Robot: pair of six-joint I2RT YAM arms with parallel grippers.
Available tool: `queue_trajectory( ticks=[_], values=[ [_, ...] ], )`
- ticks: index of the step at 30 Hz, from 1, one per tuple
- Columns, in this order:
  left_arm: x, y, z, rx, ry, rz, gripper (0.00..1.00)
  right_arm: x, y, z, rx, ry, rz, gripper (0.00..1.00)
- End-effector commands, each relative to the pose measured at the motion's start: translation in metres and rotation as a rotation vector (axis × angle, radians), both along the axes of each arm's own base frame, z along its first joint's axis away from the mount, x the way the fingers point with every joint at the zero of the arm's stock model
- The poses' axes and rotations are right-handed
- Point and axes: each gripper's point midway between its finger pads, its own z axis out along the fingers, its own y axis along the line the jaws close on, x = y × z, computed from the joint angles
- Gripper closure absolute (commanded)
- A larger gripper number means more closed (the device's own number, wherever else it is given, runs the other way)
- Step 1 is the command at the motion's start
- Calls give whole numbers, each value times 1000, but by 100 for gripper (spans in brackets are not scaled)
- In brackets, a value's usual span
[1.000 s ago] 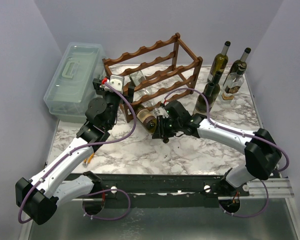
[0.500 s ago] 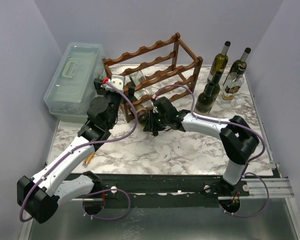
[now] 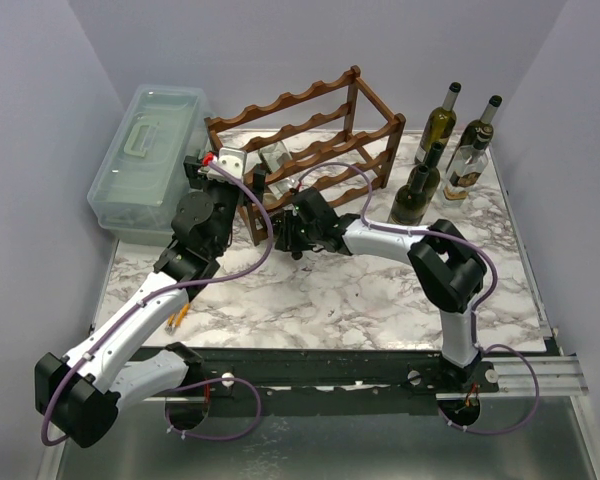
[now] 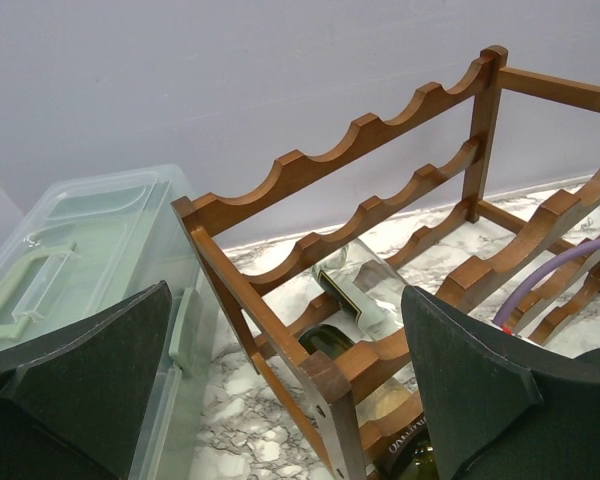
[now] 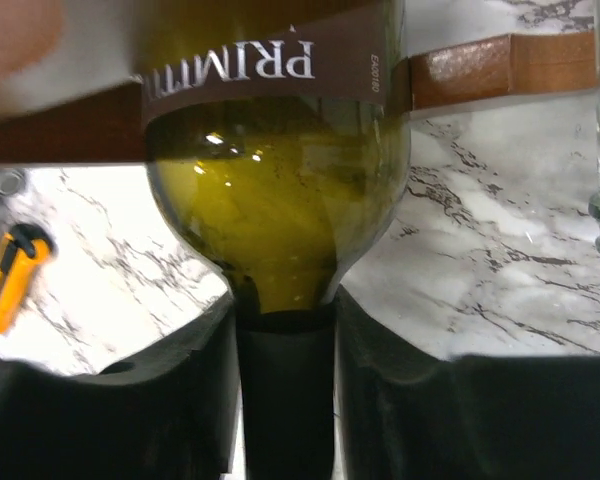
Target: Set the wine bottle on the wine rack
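Note:
The dark reddish-brown wine rack (image 3: 310, 140) stands at the back middle of the marble table; it also fills the left wrist view (image 4: 360, 130). My right gripper (image 3: 298, 235) is shut on the neck of a green wine bottle (image 5: 280, 220) with a brown label. The bottle lies on its side with its body in the rack's bottom tier at the left end, a rail crossing its label. Its label end shows in the left wrist view (image 4: 420, 455). My left gripper (image 3: 228, 172) is open and empty, hovering by the rack's left end post (image 4: 335, 400).
A clear bottle (image 4: 365, 285) lies in the rack above the green one. A pale green plastic box (image 3: 150, 160) stands left of the rack. Five upright bottles (image 3: 440, 125) stand at the back right. An orange-handled tool (image 5: 10, 275) lies on the table.
My right arm has pushed the green bottle left and back, body first, into the rack's bottom tier. The left arm has hardly moved.

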Motion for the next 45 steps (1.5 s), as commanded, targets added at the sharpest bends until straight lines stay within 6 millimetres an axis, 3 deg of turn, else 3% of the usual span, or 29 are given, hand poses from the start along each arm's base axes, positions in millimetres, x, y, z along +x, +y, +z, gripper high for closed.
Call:
queue_trajectory(
  ticks=[1, 5, 7, 20, 31, 35, 38, 41, 45],
  values=[
    [1, -1, 0, -31, -8, -21, 2, 25, 18, 32, 82, -117, -15, 54],
    [2, 0, 0, -38, -6, -21, 2, 18, 13, 31, 68, -102, -3, 39],
    [3, 0, -1, -38, -5, -22, 2, 14, 10, 35, 67, -107, 6, 37],
    [5, -6, -5, -50, 10, -43, 2, -20, -31, 30, -12, -85, 26, 38],
    [7, -7, -9, -42, 18, -42, 2, -28, -32, 24, 0, -67, 51, 62],
    [7, -7, -9, -41, 19, -43, 2, -31, -30, 19, 10, -54, 55, 74],
    [7, -7, -9, -43, 19, -45, 2, -34, -27, 12, 34, -42, 61, 90],
    [7, -7, -10, -44, 20, -45, 2, -33, -27, -3, 20, -28, 59, 99],
    [7, -8, -9, -46, 19, -48, 2, -26, -24, -10, 6, -36, 50, 99]
  ],
)
